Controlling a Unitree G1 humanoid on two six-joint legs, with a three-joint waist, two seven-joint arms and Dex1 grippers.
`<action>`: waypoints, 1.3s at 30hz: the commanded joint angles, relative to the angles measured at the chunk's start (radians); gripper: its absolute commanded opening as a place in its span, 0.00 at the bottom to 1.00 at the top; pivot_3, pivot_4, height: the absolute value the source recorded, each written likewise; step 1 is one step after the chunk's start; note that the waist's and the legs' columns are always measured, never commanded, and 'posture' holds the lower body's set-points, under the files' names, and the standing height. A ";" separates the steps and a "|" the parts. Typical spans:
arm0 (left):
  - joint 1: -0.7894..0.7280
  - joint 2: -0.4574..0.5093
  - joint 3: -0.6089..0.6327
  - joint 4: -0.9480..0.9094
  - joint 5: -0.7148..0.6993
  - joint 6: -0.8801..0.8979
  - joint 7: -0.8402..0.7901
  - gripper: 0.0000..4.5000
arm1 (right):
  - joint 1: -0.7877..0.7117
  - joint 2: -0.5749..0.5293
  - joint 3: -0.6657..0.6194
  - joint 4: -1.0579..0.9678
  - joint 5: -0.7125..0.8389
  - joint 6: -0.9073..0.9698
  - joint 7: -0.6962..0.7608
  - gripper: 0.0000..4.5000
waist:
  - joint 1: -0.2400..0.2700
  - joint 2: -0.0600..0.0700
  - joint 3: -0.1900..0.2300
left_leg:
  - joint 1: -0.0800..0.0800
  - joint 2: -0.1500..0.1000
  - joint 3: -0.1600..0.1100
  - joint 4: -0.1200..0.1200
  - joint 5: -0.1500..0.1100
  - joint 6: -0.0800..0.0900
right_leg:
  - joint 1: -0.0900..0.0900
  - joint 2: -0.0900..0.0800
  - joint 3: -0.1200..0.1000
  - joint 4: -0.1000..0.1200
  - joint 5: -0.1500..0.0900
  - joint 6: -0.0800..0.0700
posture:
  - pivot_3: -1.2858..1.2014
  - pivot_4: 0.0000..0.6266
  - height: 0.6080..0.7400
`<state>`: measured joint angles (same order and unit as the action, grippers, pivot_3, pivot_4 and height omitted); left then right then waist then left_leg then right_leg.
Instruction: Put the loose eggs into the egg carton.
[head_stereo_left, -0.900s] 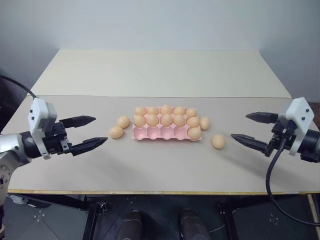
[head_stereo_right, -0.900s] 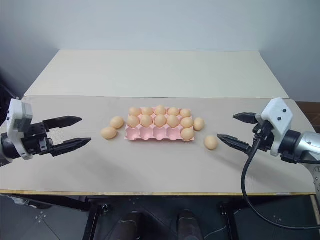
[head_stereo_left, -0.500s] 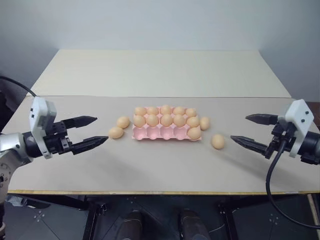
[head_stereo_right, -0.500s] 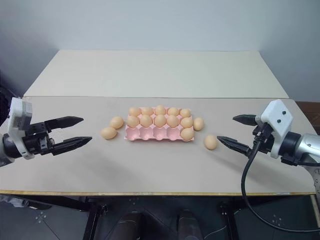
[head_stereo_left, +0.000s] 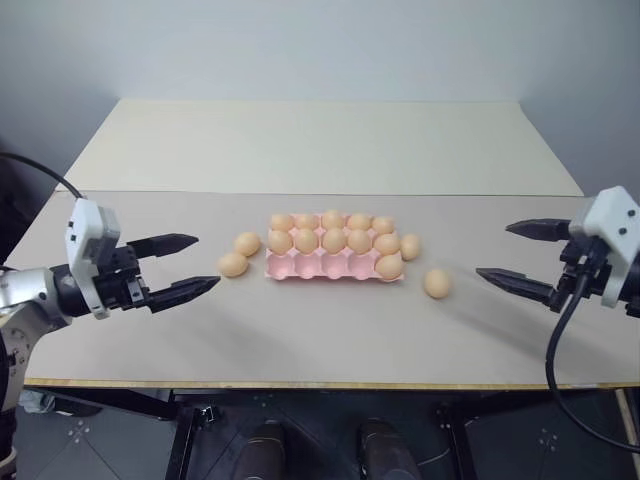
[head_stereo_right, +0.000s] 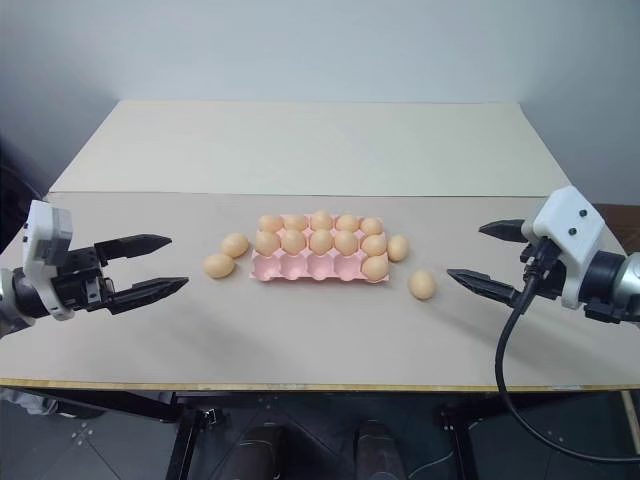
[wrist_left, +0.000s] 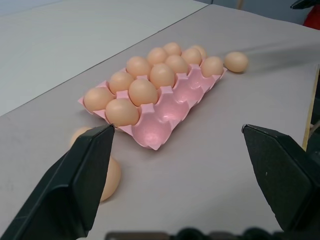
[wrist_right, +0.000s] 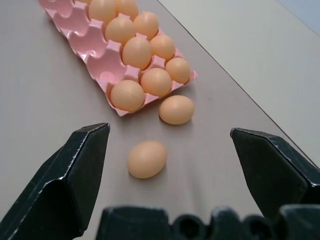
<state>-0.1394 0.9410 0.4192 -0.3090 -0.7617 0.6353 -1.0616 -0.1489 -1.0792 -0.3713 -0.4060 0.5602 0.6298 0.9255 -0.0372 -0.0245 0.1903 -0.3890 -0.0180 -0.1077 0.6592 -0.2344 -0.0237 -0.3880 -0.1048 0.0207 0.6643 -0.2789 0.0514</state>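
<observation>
Four loose eggs (head_stereo_left: 233, 264); eleven seated eggs; one egg carton (head_stereo_left: 320, 266).

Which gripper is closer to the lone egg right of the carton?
Right. The right gripper sits just beyond that egg; the left gripper is across the carton.

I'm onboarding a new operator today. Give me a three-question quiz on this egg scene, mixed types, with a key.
1. How many loose eggs lie on the table outside the egg carton?
2. True or false: the carton's near row is full.
3. Which gripper is nearer the lone egg? A) left gripper B) right gripper

Key: 1. Four: two off its left end, two off its right. 2. False; only its right-end cup holds an egg. 3. B.
</observation>
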 joint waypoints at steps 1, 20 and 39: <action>-0.031 0.002 -0.006 -0.001 -0.005 -0.020 -0.010 0.99 | -0.077 0.038 0.141 0.027 -0.062 0.015 -0.055 1.00 | -0.004 0.000 0.000 | 0.000 0.000 0.000 0.000 0.000 0.000 | 0.000 0.000 0.000 0.000 0.000 0.000 | 0.52 0.24 1.00; -0.026 0.022 0.009 -0.025 -0.013 -0.004 -0.010 1.00 | -0.205 0.265 0.428 0.256 -0.369 -0.059 -0.184 0.80 | -0.003 0.001 0.000 | -0.002 0.000 0.000 0.000 0.000 0.000 | -0.003 0.000 0.001 0.000 0.000 0.000 | 0.52 0.24 1.00; -0.031 0.014 -0.003 -0.026 -0.001 -0.018 -0.001 1.00 | -0.463 0.505 0.603 0.083 -0.361 0.137 -0.264 0.50 | -0.008 0.001 0.001 | 0.000 0.002 0.000 -0.001 0.000 0.000 | -0.003 0.004 0.002 0.001 0.001 -0.001 | 0.52 0.24 1.00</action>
<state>-0.1606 0.9478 0.3960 -0.3147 -0.7577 0.6323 -1.0669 -0.5895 -0.5761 0.2208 -0.3321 0.2219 0.7633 0.6847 -0.0447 -0.0237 0.1908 -0.3898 -0.0162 -0.1077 0.6584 -0.2344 -0.0238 -0.3918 -0.1014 0.0233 0.6650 -0.2783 0.0509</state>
